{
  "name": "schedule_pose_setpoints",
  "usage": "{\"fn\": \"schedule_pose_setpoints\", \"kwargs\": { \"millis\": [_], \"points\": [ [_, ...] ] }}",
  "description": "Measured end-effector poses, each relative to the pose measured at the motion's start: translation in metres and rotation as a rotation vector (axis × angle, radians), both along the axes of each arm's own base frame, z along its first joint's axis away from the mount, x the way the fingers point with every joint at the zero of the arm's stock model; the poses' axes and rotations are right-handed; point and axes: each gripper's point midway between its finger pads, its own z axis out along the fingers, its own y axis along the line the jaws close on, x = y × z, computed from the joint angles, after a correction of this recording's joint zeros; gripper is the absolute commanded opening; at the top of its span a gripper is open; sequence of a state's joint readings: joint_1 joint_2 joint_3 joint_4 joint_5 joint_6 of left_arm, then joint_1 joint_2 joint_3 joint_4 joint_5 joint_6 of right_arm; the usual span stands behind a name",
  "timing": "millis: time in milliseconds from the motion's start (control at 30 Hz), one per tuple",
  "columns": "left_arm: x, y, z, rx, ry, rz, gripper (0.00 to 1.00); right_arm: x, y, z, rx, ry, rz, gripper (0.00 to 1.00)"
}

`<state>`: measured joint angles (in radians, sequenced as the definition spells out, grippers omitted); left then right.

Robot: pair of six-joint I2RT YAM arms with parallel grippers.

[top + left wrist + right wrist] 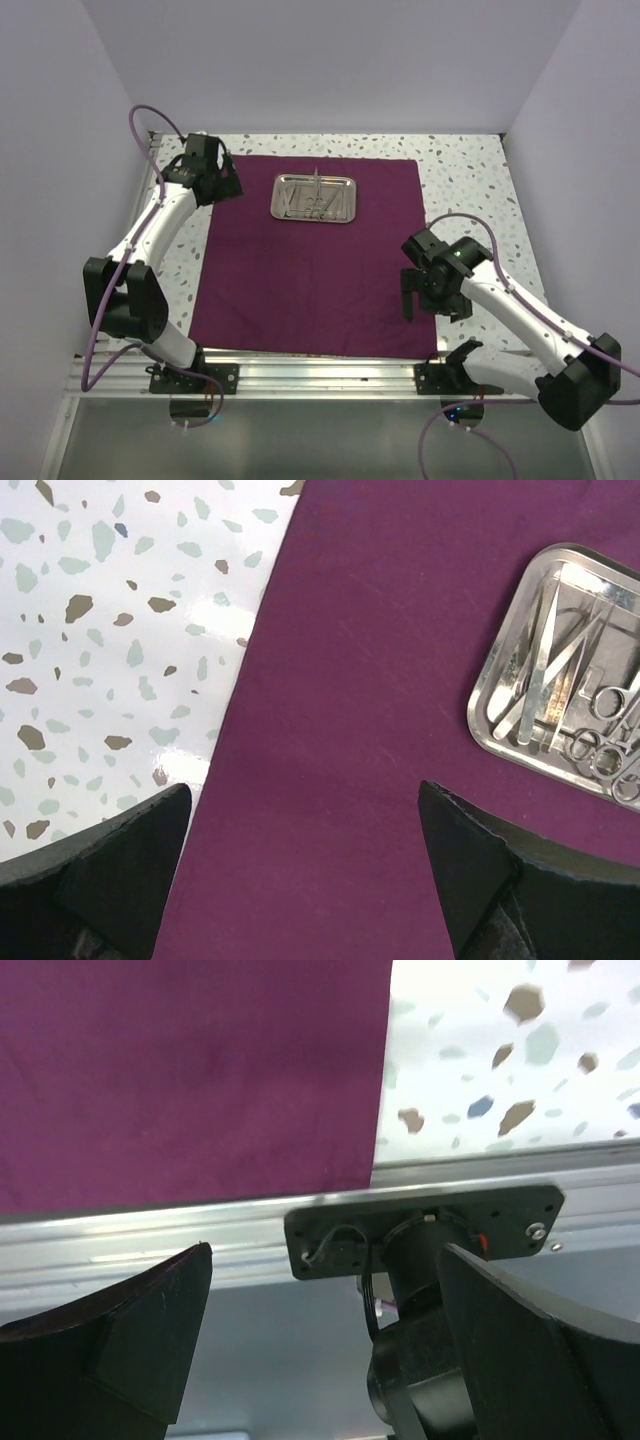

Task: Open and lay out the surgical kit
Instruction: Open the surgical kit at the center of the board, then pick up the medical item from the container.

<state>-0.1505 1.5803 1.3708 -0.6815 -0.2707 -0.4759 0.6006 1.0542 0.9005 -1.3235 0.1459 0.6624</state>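
Cloth wrap [310,270] lies spread flat on the speckled tabletop [470,170], with the steel tray [315,197] near its far edge and tweezers [545,665] and probably scissors [605,705] inside. Left gripper [228,184] hovers at the far-left corner, jaws spread, empty. Right gripper [412,300] hangs over the near-right corner by the metal rail [150,1245], jaws apart.

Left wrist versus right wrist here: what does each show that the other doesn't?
Left wrist only: the steel tray holding slim silver instruments, on the cloth. Right wrist only: the metal rail along the near edge and a black base plate. Both: the cloth's edge against speckled tabletop, and an open, empty gripper: left gripper, right gripper.
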Motion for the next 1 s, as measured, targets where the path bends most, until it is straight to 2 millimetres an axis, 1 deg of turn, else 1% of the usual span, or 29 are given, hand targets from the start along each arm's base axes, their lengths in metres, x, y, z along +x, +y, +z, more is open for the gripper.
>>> {"fn": "schedule_pose_setpoints", "kwargs": {
  "millis": [67,100,167,200,267,300,367,433,467,500,567,667,700,733,767,833,900,1000],
  "points": [
    [0.001,-0.002,0.0,-0.007,-0.003,-0.015,0.99,0.015,0.004,0.006,-0.021,-0.019,-0.001,0.98],
    [0.003,-0.005,0.001,-0.012,-0.009,-0.029,0.99,0.025,0.007,0.012,-0.018,-0.049,0.003,0.98],
    [0.008,-0.011,0.003,-0.036,-0.029,-0.063,0.97,0.047,0.019,0.028,0.005,-0.116,0.014,0.98],
    [0.011,-0.016,0.004,-0.049,-0.038,-0.081,0.95,0.058,0.024,0.034,0.017,-0.145,0.018,0.98],
    [0.017,-0.022,0.003,-0.065,-0.045,-0.113,0.93,0.084,0.04,0.05,0.031,-0.186,0.024,0.98],
    [0.022,-0.027,0.002,-0.072,-0.043,-0.127,0.92,0.098,0.049,0.056,0.042,-0.207,0.024,0.98],
    [0.037,-0.037,-0.004,-0.08,-0.031,-0.15,0.92,0.122,0.064,0.061,0.057,-0.236,0.024,0.98],
    [0.058,-0.053,-0.01,-0.083,-0.027,-0.181,0.91,0.136,0.076,0.06,0.074,-0.25,0.03,0.97],
    [0.069,-0.063,-0.016,-0.081,-0.02,-0.202,0.9,0.139,0.078,0.058,0.076,-0.251,0.035,0.96],
    [0.079,-0.074,-0.02,-0.076,-0.017,-0.221,0.86,0.14,0.08,0.057,0.079,-0.248,0.04,0.96],
    [0.095,-0.097,-0.029,-0.07,-0.008,-0.262,0.82,0.141,0.083,0.056,0.093,-0.246,0.051,0.96],
    [0.114,-0.132,-0.046,-0.069,0.005,-0.311,0.65,0.141,0.084,0.057,0.104,-0.255,0.059,0.94],
    [0.117,-0.14,-0.051,-0.069,0.009,-0.322,0.59,0.14,0.083,0.055,0.102,-0.253,0.061,0.94],
    [0.121,-0.148,-0.058,-0.07,0.015,-0.331,0.56,0.138,0.082,0.053,0.099,-0.25,0.064,0.94],
    [0.123,-0.153,-0.065,-0.07,0.024,-0.337,0.53,0.135,0.08,0.051,0.094,-0.243,0.065,0.93],
    [0.125,-0.158,-0.078,-0.07,0.046,-0.337,0.52,0.129,0.075,0.046,0.085,-0.23,0.067,0.93],
    [0.126,-0.157,-0.088,-0.066,0.065,-0.327,0.51,0.123,0.071,0.044,0.077,-0.221,0.068,0.93],
    [0.125,-0.152,-0.101,-0.059,0.095,-0.313,0.51,0.12,0.068,0.047,0.077,-0.228,0.067,0.93]
  ]
}}
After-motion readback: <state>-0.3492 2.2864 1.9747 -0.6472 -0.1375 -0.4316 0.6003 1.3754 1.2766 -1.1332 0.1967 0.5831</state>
